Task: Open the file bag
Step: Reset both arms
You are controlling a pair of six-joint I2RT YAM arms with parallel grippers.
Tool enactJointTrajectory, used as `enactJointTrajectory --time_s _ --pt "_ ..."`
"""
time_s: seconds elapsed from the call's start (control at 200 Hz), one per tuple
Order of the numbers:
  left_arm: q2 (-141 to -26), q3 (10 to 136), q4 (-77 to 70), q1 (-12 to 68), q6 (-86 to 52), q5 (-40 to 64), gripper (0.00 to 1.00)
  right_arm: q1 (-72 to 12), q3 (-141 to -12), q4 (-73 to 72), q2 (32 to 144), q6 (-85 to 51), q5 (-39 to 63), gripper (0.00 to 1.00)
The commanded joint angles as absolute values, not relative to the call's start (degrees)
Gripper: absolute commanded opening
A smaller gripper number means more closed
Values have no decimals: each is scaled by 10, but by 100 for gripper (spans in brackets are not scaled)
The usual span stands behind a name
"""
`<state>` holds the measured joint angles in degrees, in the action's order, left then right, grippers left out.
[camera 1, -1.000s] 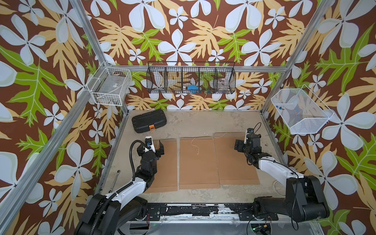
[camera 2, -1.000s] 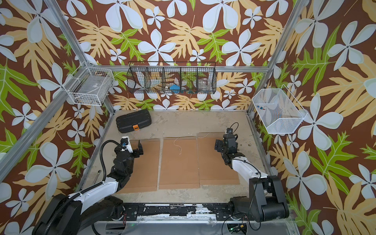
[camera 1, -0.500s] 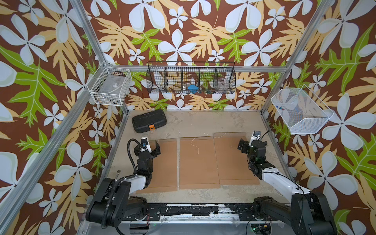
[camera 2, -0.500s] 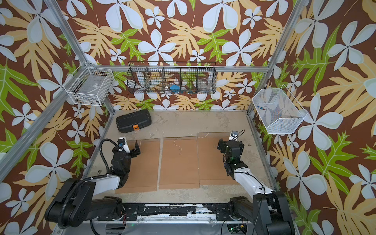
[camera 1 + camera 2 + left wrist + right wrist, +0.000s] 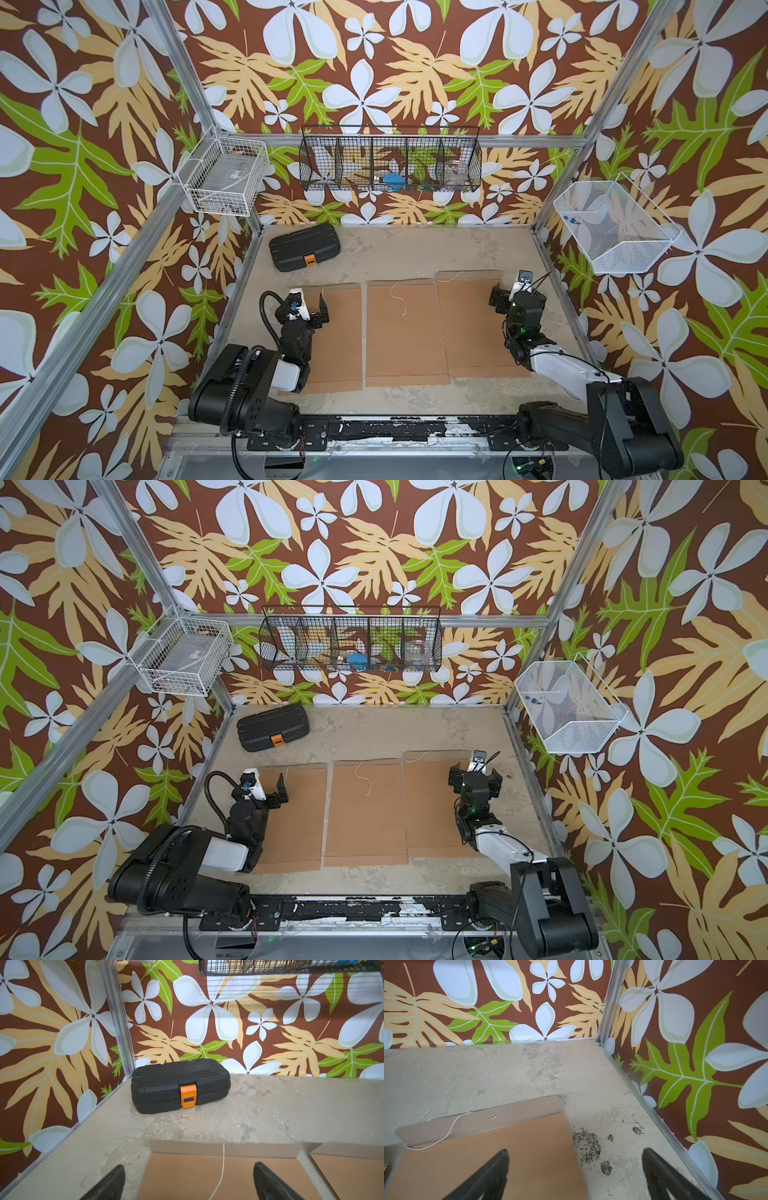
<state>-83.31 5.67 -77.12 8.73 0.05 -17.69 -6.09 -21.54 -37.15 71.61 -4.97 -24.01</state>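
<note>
Both hands stayed roughly in place; left claw (image 5: 189,1167) and right claw (image 5: 576,1151) gape empty; bags (image 5: 405,332) look opened.

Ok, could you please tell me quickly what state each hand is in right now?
Left hand: open, holding nothing.
Right hand: open, holding nothing.

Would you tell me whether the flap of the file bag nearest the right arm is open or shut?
Open: the flap lies folded back flat on the table, with its string loose.
</note>
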Motion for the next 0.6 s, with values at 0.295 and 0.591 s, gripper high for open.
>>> enactJointTrajectory --time_s 0.295,0.591 --pt "-836 68 -793 86 -17 -229 100 -60 -203 -508 795 -40 -237 100" --pt "-837 68 -793 86 -18 -229 100 -61 -169 -577 813 -33 -214 100"
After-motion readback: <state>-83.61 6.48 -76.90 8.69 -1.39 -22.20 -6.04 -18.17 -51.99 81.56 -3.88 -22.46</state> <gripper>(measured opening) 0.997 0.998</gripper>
